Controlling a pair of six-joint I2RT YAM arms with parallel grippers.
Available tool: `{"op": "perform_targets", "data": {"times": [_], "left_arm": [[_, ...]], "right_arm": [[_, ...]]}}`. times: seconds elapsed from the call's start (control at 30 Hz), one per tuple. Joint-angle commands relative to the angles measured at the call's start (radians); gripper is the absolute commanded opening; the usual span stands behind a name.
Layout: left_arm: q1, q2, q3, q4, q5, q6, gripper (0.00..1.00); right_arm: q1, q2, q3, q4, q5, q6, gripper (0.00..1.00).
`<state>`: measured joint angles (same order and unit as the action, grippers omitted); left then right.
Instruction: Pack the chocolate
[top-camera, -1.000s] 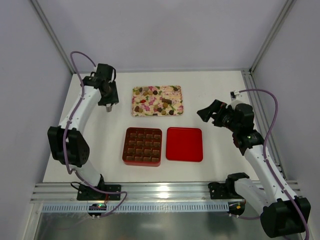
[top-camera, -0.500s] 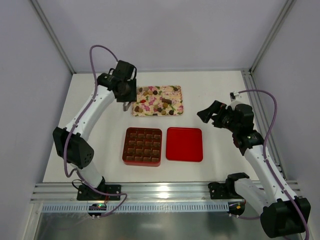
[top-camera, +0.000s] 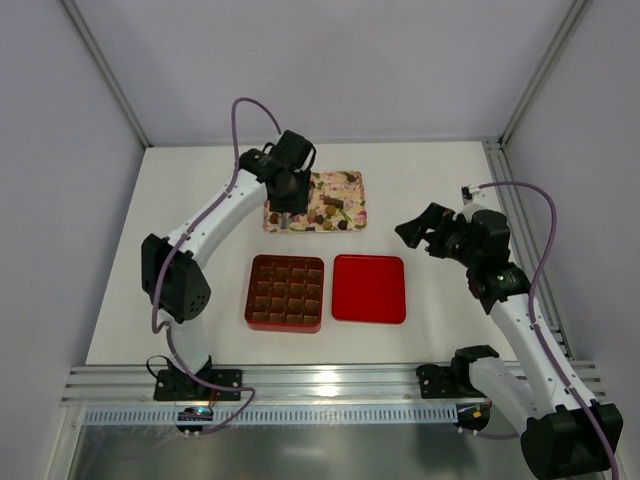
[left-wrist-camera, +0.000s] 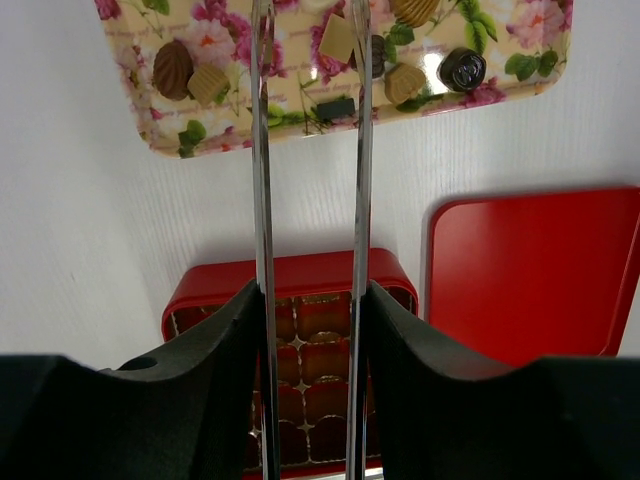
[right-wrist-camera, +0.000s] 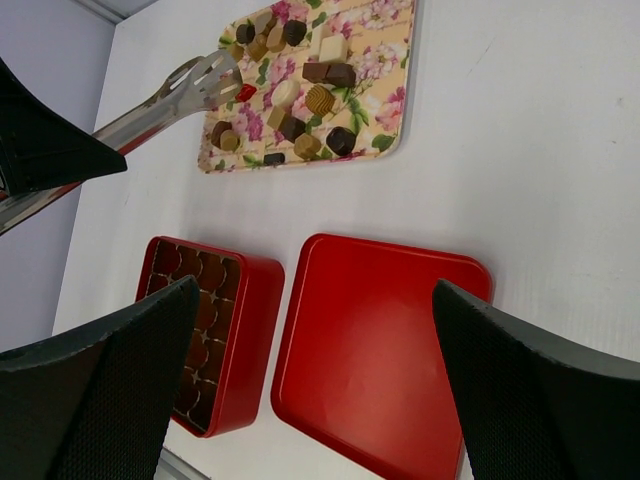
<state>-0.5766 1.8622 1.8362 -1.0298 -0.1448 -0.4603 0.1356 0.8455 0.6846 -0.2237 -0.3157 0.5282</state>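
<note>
Hovering over the left edge of the floral tray (right-wrist-camera: 388, 95), our left gripper (left-wrist-camera: 310, 300) pinches metal tongs (right-wrist-camera: 195, 85); their tips look empty, though we cannot be sure. The chocolate (right-wrist-camera: 320, 100) lies scattered on that tray, with only empty compartments in the red box (right-wrist-camera: 255, 290) just in front of it. Right of the tray, our right gripper (right-wrist-camera: 312, 290) hangs spread wide, holding nothing.

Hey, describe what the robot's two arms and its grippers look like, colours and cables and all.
Both the left arm and right arm have white tubular links joined by bulky black joint housings. A purple cable loops loosely along each. The left gripper and right gripper have black wedge-shaped fingers, finely textured in the right wrist view. No markings are readable.
</note>
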Motion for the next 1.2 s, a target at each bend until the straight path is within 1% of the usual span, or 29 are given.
{"op": "perform_targets", "data": {"times": [0.0,0.7,1.17], "left_arm": [[-0.015,0.006,0.037,0.016,0.007,-0.012,0.43],[-0.037,0.094,0.005,0.045,0.016,-0.009,0.41],[-0.039,0.111,-0.008,0.051,0.019,-0.012,0.41]], "right_arm": [[0.001,-0.014,-0.003,-0.002,0.009,-0.011,0.98],[0.002,-0.005,-0.016,0.006,0.009,-0.008,0.97],[0.002,0.0,-0.023,0.014,0.006,-0.007,0.97]]}}
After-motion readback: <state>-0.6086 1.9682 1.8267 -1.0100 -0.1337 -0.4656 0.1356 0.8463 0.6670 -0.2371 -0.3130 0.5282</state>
